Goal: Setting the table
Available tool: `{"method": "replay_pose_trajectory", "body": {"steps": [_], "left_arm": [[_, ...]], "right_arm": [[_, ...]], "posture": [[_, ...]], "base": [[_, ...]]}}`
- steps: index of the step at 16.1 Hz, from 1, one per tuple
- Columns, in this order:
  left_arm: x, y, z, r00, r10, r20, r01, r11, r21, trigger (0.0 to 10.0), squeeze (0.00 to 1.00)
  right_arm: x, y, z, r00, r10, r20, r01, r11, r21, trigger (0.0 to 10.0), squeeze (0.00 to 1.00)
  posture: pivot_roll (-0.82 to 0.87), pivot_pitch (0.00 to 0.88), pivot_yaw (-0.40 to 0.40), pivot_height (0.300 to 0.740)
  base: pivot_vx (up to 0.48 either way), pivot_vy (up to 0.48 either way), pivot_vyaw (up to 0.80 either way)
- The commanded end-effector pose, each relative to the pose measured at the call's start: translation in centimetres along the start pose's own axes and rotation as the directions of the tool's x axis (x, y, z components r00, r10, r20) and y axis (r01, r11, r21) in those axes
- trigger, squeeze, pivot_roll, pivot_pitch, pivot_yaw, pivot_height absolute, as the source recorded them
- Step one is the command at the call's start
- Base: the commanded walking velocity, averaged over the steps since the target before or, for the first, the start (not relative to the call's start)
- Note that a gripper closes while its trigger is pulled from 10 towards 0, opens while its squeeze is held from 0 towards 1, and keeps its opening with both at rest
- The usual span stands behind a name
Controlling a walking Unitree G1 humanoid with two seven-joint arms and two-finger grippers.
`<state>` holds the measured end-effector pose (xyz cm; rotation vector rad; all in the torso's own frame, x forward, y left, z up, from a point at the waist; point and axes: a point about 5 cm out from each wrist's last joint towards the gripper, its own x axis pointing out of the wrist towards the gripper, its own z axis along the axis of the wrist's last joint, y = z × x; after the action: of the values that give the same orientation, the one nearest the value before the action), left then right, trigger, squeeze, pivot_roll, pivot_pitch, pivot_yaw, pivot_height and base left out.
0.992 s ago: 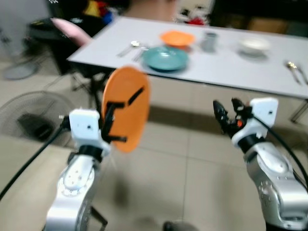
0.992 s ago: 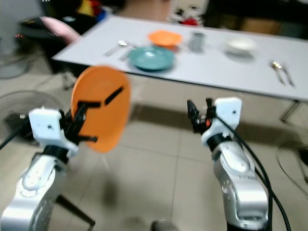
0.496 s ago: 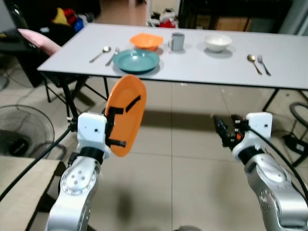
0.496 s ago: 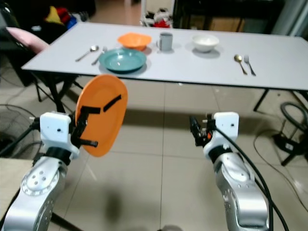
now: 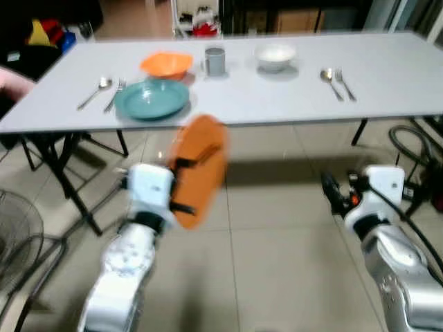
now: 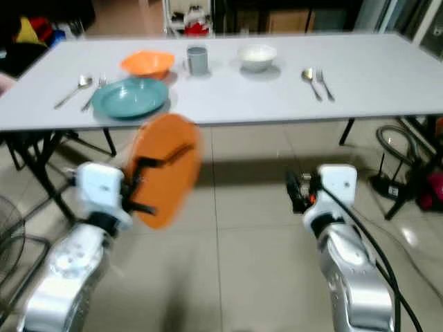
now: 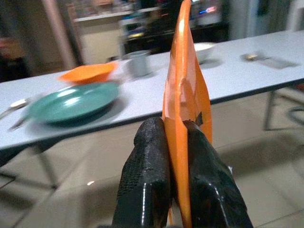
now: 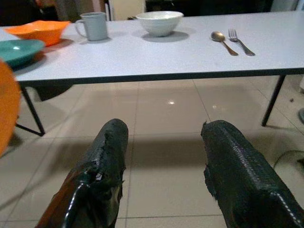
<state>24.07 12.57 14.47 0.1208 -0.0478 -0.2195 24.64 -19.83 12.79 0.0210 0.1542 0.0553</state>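
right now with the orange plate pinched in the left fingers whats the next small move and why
Probably keep stepping toward the table. The left gripper holds the orange plate upright over the floor, short of the table edge. The spoon and fork on the right have bare tabletop beside them, while the teal plate already fills the left setting, so that spot looks like the goal.

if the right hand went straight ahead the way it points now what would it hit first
Probably the near edge of the long white table. The open right hand points over bare tiled floor toward it, though depth is hard to judge.
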Motion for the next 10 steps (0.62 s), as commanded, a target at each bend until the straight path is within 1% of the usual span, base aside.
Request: {"method": "replay_pose_trajectory", "body": {"steps": [1,8,9,10], "left_arm": [[-0.02,0.97,1.12,0.997,0.04,0.063,-0.042,0.999,0.025,10.0,0.0],[0.14,1.1,1.39,0.996,0.04,0.083,-0.041,0.999,0.008,10.0,0.0],[0.21,1.09,1.55,0.995,0.038,0.092,-0.038,0.999,-0.001,10.0,0.0],[0.47,1.14,1.84,0.993,0.042,0.108,-0.041,0.999,-0.012,10.0,0.0]], "right_arm": [[0.17,0.59,0.69,0.999,0.022,0.034,-0.022,1.0,-0.002,10.0,0.0],[0.27,0.52,0.67,0.999,0.015,0.037,-0.015,1.0,-0.003,10.0,0.0],[0.18,0.68,0.83,0.998,0.029,0.056,-0.029,1.0,-0.002,10.0,0.0],[0.21,1.17,1.1,0.995,0.065,0.073,-0.066,0.998,0.011,10.0,0.0]], "posture": [[-0.14,0.0,0.031,0.74],[-0.14,0.0,0.025,0.74],[-0.14,0.0,0.026,0.74],[-0.14,0.0,0.026,0.74]], "base": [[0.428,0.0,-0.8],[0.426,0.0,-0.78],[0.428,0.0,0.0],[0.428,0.0,0.0]]}}
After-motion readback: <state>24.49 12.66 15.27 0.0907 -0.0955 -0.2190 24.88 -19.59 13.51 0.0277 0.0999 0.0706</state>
